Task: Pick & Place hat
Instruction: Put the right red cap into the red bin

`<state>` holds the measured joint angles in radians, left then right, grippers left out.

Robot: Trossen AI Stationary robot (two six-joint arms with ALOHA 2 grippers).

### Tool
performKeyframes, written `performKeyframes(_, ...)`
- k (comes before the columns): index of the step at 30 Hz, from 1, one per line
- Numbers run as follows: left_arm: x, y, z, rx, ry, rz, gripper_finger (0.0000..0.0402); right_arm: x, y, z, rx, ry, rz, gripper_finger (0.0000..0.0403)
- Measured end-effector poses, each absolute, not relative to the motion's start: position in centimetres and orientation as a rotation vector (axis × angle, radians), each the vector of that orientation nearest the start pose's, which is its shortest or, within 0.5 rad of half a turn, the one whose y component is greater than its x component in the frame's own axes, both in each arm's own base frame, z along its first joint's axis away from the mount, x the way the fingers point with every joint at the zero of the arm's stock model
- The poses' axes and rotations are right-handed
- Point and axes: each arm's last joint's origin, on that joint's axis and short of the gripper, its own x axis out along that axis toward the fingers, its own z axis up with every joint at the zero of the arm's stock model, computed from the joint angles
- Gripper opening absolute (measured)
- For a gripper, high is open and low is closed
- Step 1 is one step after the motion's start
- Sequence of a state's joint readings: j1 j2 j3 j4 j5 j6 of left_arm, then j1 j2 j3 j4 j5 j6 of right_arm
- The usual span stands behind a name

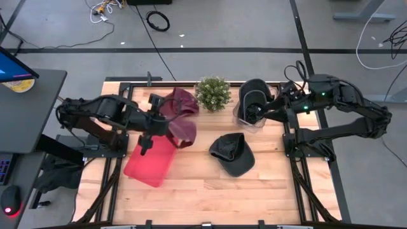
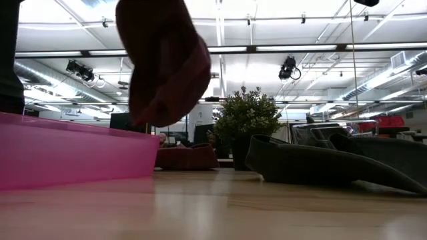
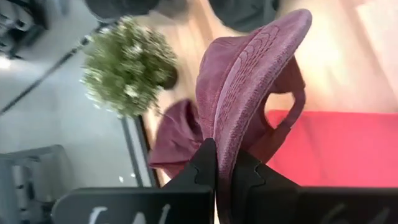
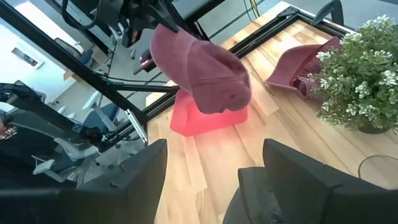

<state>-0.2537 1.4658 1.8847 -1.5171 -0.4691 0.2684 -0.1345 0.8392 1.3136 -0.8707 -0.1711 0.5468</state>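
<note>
A maroon cap point(image 1: 182, 130) hangs from my left gripper point(image 3: 225, 163), which is shut on it above the far end of the pink bin point(image 1: 149, 162). In the low view this cap point(image 2: 167, 63) is clear of the bin point(image 2: 67, 150). A second maroon cap point(image 1: 181, 100) lies on the table beside the potted plant point(image 1: 213, 93). A dark grey cap point(image 1: 232, 154) lies crown-down at the table's middle. Another dark cap point(image 1: 254, 95) sits in a clear container point(image 1: 241, 117). My right gripper point(image 4: 211, 180) is open beside that container, touching nothing. My left gripper pinches the maroon cap's brim point(image 3: 231, 146) by its edge between the two fingers point(image 3: 205, 165). The cap is lifted clear and hangs tilted, its crown and back strap point(image 3: 292, 106) over the pink bin point(image 3: 336, 149).
The potted plant point(image 3: 127, 65) stands at the table's far edge between the second maroon cap point(image 3: 174, 134) and the clear container. Black frame rails run along the table's left and right sides. Bare wood lies toward the near edge point(image 1: 203, 197).
</note>
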Motion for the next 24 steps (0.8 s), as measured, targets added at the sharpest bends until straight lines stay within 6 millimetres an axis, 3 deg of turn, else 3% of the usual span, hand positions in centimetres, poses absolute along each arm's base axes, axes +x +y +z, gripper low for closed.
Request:
performKeyframes(6,22.3,-4.9,43.8,0.51,1.091,0.0,0.0012,13.0,-1.3,42.6,0.594,0.41,-0.101,0.0267)
performKeyframes(17,21.4,-5.0,45.6,0.367,1.017,-0.06,0.0012,14.3,-1.5,42.1,0.598,0.449,-0.114,0.0267)
performKeyframes(24,20.1,-5.6,46.5,0.003,1.015,-0.201,0.0012,14.7,-1.6,41.9,0.597,0.462,-0.117,0.0267)
